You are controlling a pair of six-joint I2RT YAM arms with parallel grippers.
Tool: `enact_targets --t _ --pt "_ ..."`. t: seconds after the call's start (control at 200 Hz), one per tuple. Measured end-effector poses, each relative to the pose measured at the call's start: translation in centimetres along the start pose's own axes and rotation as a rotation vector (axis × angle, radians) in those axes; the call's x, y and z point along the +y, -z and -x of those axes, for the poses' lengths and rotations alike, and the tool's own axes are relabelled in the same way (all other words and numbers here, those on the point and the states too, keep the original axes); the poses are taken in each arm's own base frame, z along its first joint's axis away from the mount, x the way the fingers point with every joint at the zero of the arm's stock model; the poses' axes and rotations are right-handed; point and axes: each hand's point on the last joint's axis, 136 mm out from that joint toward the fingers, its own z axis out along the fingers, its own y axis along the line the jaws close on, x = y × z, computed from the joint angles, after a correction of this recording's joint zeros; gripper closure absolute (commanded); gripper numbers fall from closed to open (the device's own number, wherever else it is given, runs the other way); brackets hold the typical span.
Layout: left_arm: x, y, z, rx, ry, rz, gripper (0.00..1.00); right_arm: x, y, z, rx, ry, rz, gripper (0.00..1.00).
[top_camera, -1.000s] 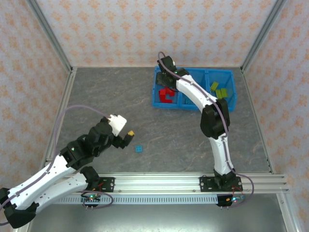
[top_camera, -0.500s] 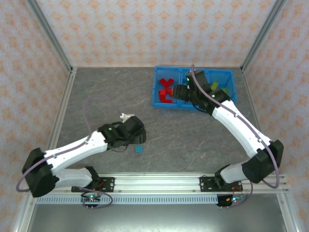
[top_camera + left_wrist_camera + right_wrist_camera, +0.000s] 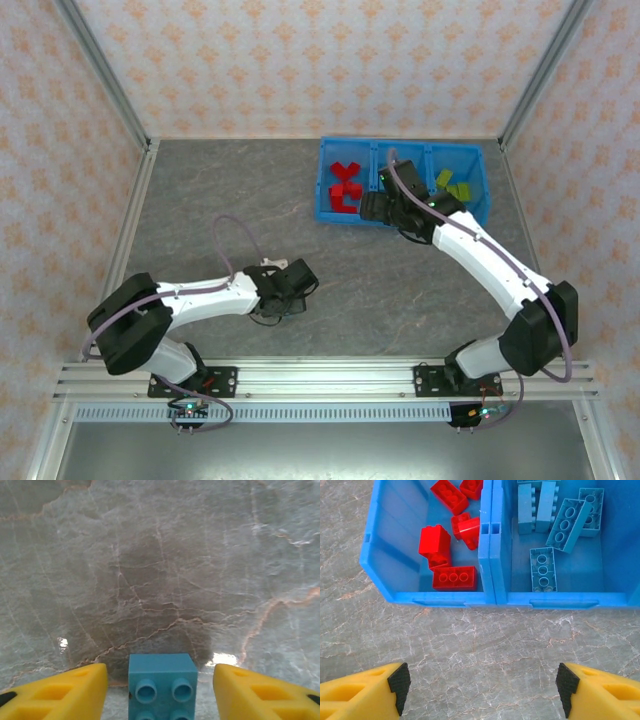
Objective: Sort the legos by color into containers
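Since a second ago, our left arm has swung down, and the left gripper (image 3: 160,675) now straddles the small light-blue studded plastic brick (image 3: 161,685). Its jaws stand partly open, with a gap on each side. We see a squarish brick, studs up, on bare grey marbled tabletop (image 3: 150,555). Farther off, our right gripper (image 3: 480,682) hangs wide and empty before the bright blue plastic bin (image 3: 445,600), whose middle compartment (image 3: 615,540) holds matching blue bricks (image 3: 542,567).

The overhead camera looks down from behind both arms' bases (image 3: 440,378) across the whole grey table (image 3: 200,220) to the far walls (image 3: 330,60). The left wrist camera hangs very close to the tabletop, looking past its yellow fingers (image 3: 55,690) at one blue brick (image 3: 161,680). The right wrist camera looks from higher onto the blue bin (image 3: 490,545), shared with the overhead view.
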Motion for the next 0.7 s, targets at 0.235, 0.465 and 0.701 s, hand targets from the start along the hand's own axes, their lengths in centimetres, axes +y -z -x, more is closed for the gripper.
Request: enact_targets --t 0.235,0.465,0.701 --pt "-0.2 -0.9 -0.2 0.012 -0.003 0.013 0.72 1.7 0.0 -1.1 0.093 0.039 0.084 0.21" --pt "-0.3 -0.7 -0.1 0.011 -0.018 0.009 0.84 4.1 2.0 -6.3 0.35 0.086 0.279 0.21" --pt "-8.0 3.2 4.4 -0.077 -0.137 -0.163 0.86 2.9 5.5 -6.2 0.301 0.079 0.272 0.19"
